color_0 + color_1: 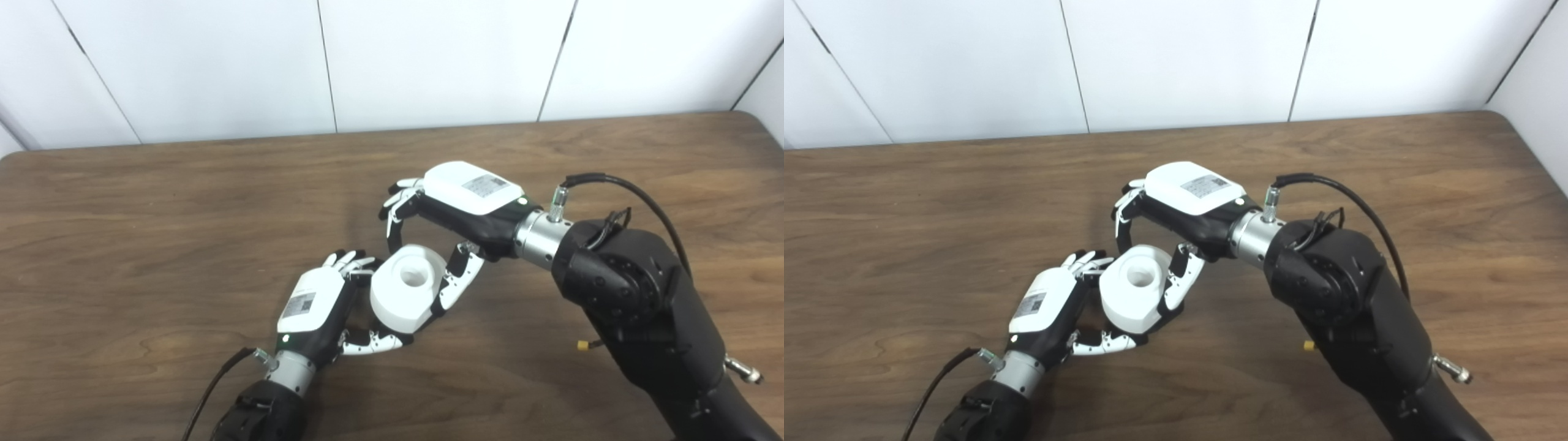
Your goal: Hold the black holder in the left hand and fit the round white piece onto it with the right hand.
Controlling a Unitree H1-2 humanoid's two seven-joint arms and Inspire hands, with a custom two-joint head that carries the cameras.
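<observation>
The round white piece (407, 288), a thick ring with a hollow middle, hangs tilted just above the table between my two hands. My right hand (453, 211) reaches in from the right. Its fingers (395, 211) arch over the piece's far edge and its thumb presses the right side, so it is shut on the piece. My left hand (318, 306) is cupped against the piece's left and lower side, with fingers behind it and thumb beneath. The black holder is mostly hidden under the white piece. Its edge shows in both views, by the right thumb's tip.
The brown wooden table (153, 214) stretches out on all sides of the hands, with a white panelled wall (429, 61) along its far edge. The bulky right forearm (637, 306) covers the near right part of the table.
</observation>
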